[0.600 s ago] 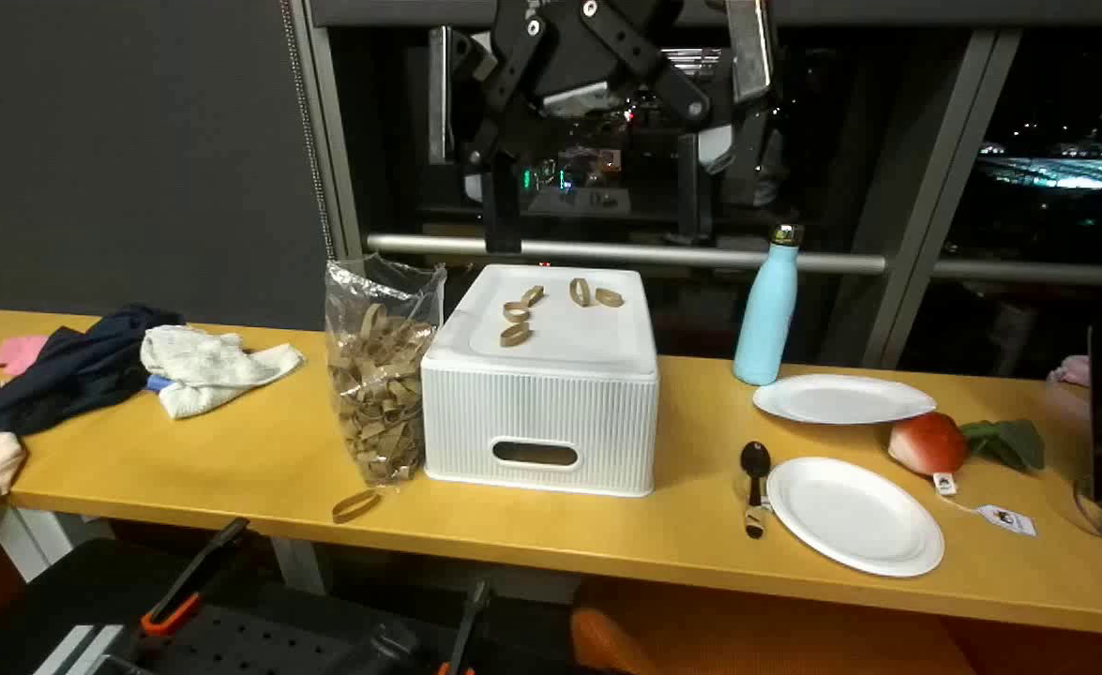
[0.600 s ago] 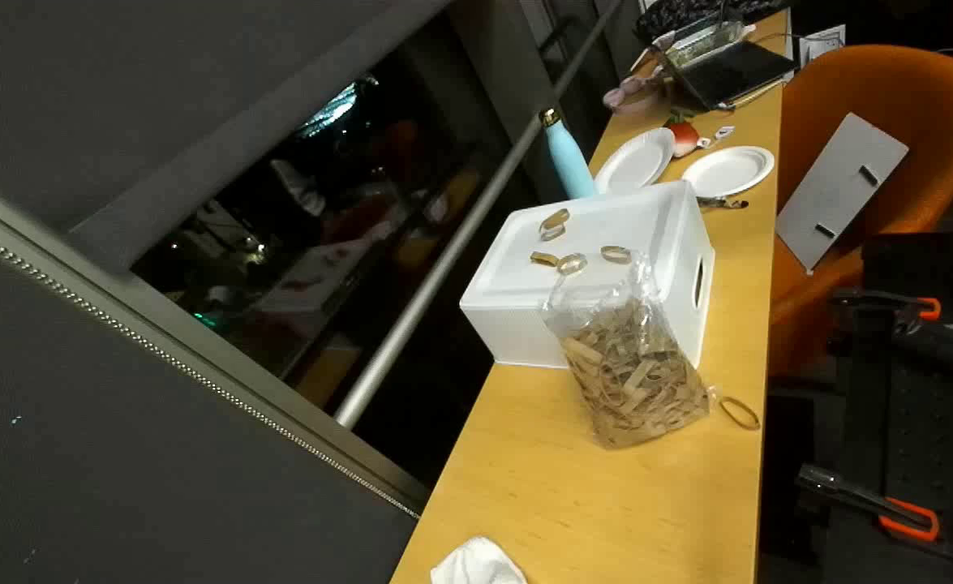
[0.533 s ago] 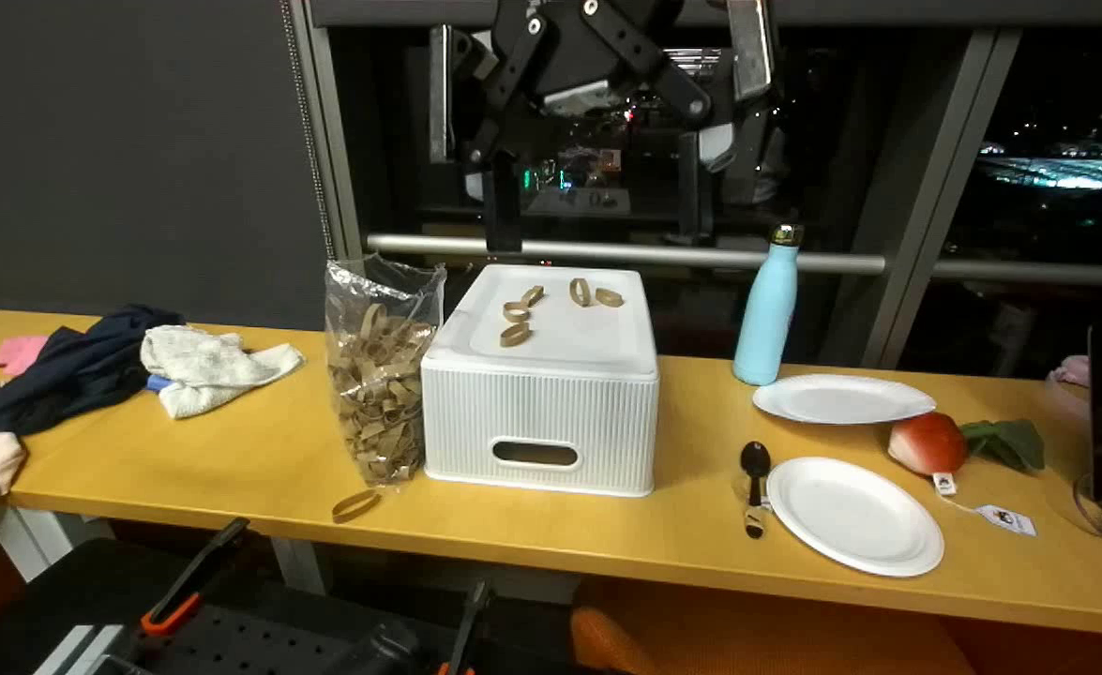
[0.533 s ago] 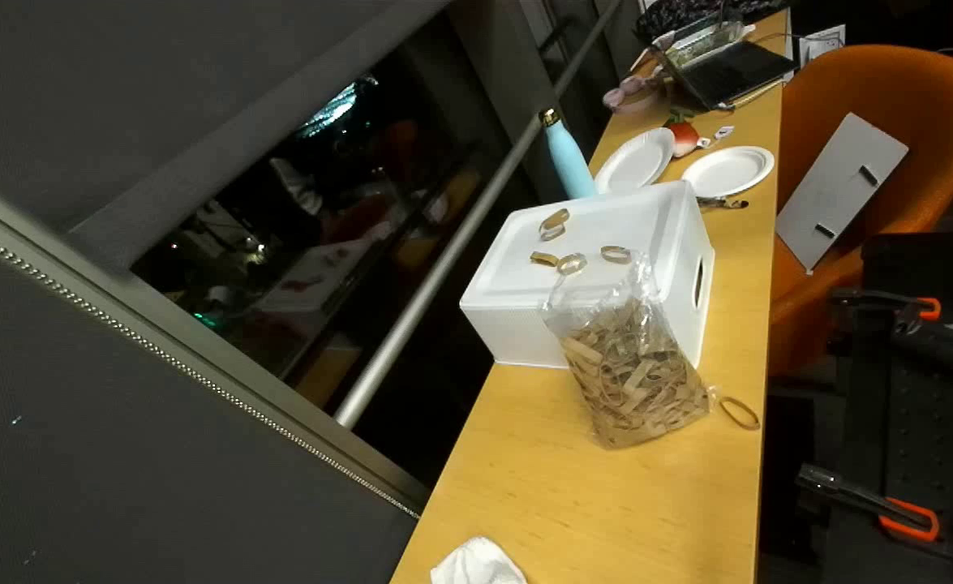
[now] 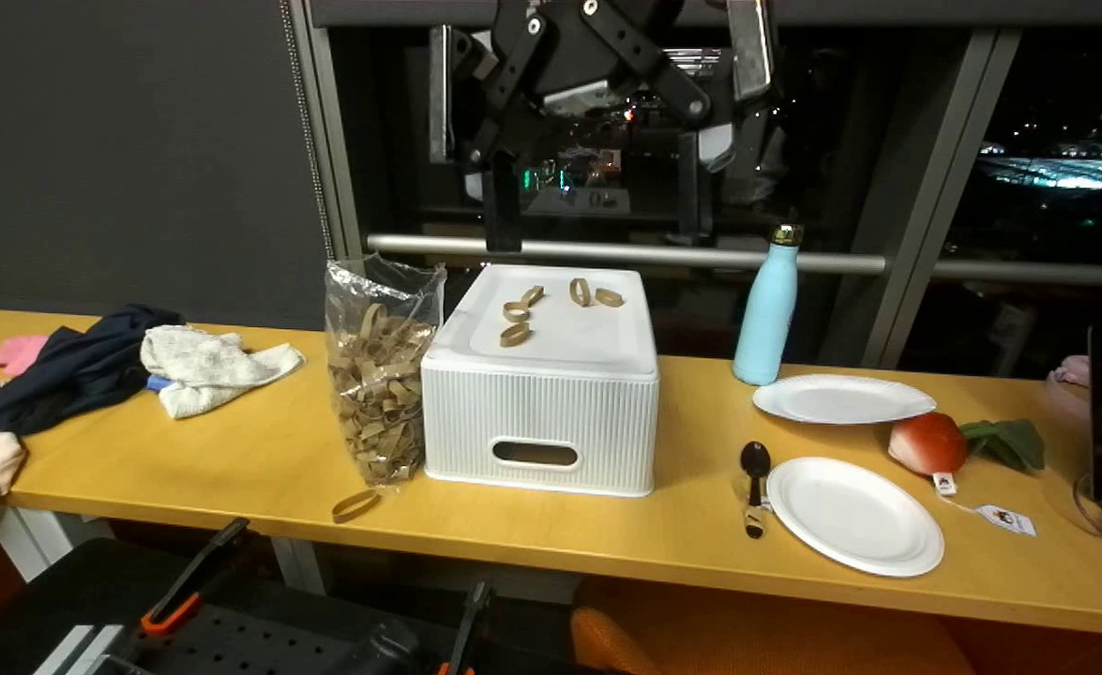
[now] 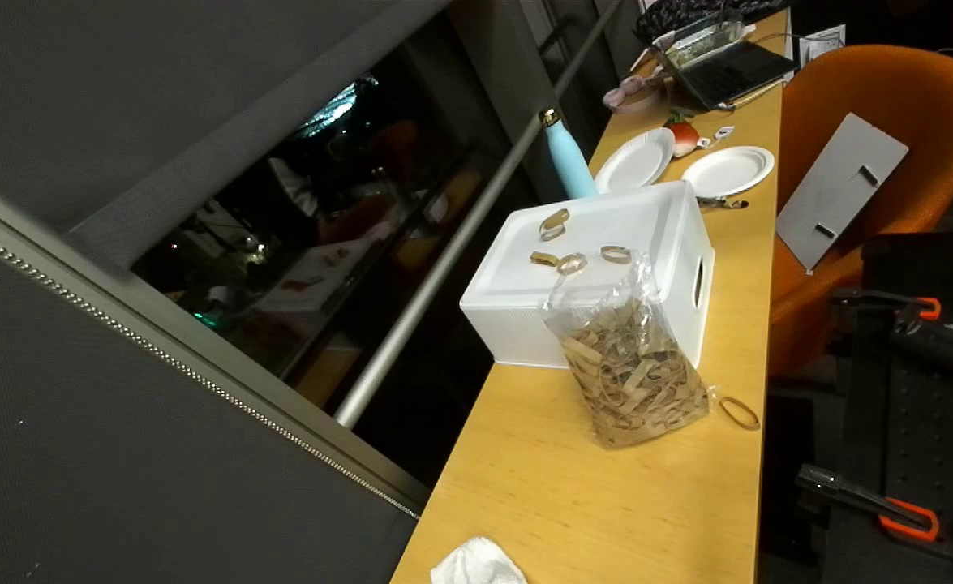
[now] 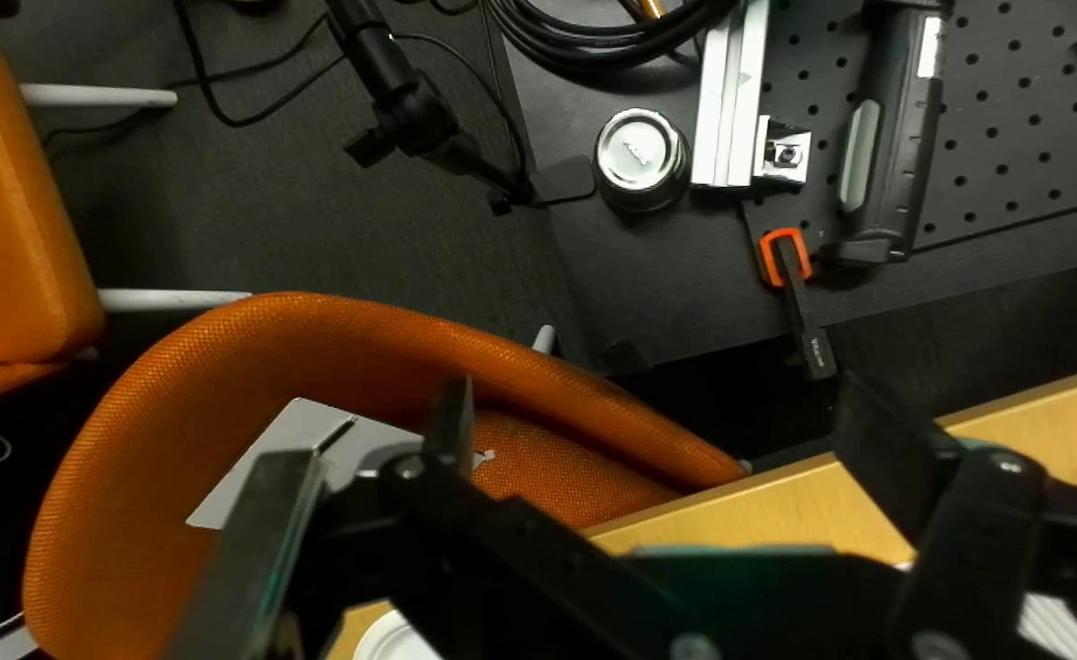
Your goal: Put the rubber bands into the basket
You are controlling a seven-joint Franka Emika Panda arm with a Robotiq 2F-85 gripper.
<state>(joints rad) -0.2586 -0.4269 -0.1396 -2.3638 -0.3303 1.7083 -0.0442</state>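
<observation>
Near the front edge of the smooth, wood-grained table (image 5: 232, 469) lies one rubber band (image 5: 354, 515), a thin, flat, tan-brown loop. Just behind it stands the bag (image 5: 410, 291), tall and narrow, of clear wrinkled film; a tangled mass of similar bands (image 5: 382, 394) fills most of its height. Just beside the bag is the white box (image 5: 541, 412), rigid and rectangular, with ribbed walls, a smooth rimmed top and a rounded handle slot. Five further bands (image 5: 516, 337) rest on that top. In an exterior view the gripper (image 5: 599, 242), an assembly of dark links and flat fingers, appears above the box and its bands, apart from both; depth cannot be determined. Its fingers are spread and released. The box occupies the space along one side of the bag, whose crumpled rim rises above the box top. Surrounding items, in sequence toward the rear, are a perforated black board (image 5: 260, 637) with a clamp (image 5: 199, 569), a round white plate (image 5: 854, 516) beside a black spoon (image 5: 755, 459), a second white plate (image 5: 843, 398), a pale-blue bottle (image 5: 766, 314), and a metal rail (image 5: 607, 252) before a dark window (image 5: 851, 141).
</observation>
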